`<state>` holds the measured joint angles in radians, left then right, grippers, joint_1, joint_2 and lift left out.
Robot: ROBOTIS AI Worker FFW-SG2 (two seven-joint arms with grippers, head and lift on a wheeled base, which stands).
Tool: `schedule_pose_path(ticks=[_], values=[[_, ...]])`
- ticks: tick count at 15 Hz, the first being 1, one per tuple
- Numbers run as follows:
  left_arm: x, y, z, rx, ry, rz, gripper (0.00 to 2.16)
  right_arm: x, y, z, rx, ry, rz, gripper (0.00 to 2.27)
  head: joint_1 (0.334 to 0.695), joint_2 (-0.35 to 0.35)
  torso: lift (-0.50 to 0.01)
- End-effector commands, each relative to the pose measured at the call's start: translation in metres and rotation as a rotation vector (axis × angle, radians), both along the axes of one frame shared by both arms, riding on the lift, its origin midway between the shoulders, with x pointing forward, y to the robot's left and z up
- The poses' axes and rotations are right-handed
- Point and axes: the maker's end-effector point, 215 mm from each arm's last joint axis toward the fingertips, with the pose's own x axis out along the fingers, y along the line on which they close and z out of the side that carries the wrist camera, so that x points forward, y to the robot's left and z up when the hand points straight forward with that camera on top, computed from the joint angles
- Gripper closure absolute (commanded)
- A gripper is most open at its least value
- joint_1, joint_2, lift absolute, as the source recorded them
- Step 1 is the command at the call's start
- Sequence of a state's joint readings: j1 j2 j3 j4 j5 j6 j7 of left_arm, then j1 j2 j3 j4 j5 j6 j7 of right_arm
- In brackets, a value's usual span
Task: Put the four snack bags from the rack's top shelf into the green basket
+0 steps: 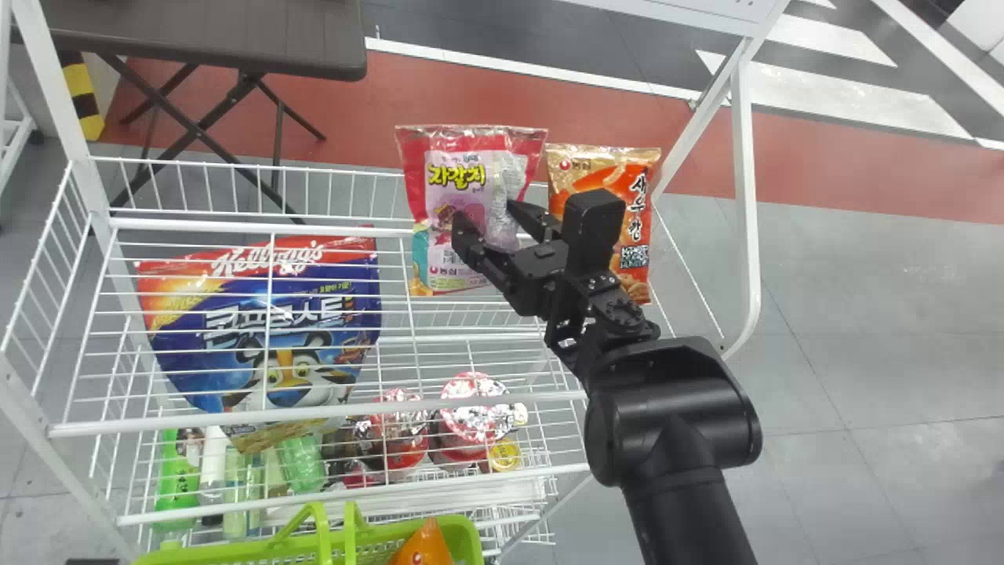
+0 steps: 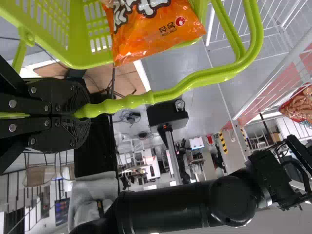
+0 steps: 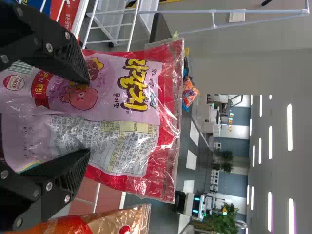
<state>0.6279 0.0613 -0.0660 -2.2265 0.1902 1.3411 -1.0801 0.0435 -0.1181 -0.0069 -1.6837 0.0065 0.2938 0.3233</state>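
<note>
In the head view my right gripper is over the front of the pink snack bag at the rack's back; an orange snack bag stands to its right. The right wrist view has the gripper with its fingers apart, the pink bag between and beyond them. The green basket at the bottom edge holds an orange bag. In the left wrist view my left gripper is shut on the handle of the basket, which holds the orange bag.
A large blue cereal bag leans on the rack at the left. Cups and bottles stand on the level below. White posts frame the rack, and a dark folding table is behind it.
</note>
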Motion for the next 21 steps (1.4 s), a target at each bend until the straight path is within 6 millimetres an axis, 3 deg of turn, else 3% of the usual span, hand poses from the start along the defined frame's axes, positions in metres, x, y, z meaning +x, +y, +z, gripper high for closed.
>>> schedule_pose_path(ticks=[1,3,7,11,13,15,17,21], values=[[0.001,0.001,0.000,0.003,0.000,0.001,2.15,-0.009,0.006,0.000,0.006,0.000,0.012,2.04,0.695,-0.335,0.000],[0.003,0.001,0.001,0.004,-0.004,0.002,2.15,-0.020,0.010,0.013,0.008,-0.029,0.020,2.04,0.695,-0.328,0.000],[0.006,0.000,0.002,0.004,-0.009,0.001,2.15,-0.052,0.001,0.044,0.010,-0.104,0.001,2.05,0.695,-0.330,0.000],[0.011,0.007,0.001,0.015,-0.009,0.015,2.15,-0.117,-0.023,0.085,0.061,-0.150,-0.019,2.05,0.695,-0.350,0.000],[0.013,0.010,0.000,0.019,-0.011,0.022,2.15,-0.155,-0.028,0.092,0.094,-0.116,0.001,2.05,0.695,-0.350,0.000],[0.019,0.012,0.001,0.022,-0.020,0.031,2.15,-0.189,-0.029,0.079,0.130,-0.018,0.025,2.04,0.695,-0.350,0.000],[0.023,0.018,0.003,0.019,-0.021,0.051,2.15,-0.217,-0.016,0.029,0.220,0.225,0.075,2.05,0.695,-0.350,0.000],[0.022,0.017,0.007,0.016,-0.027,0.059,2.15,-0.292,0.018,-0.039,0.388,0.603,0.149,2.05,0.695,-0.350,0.000]])
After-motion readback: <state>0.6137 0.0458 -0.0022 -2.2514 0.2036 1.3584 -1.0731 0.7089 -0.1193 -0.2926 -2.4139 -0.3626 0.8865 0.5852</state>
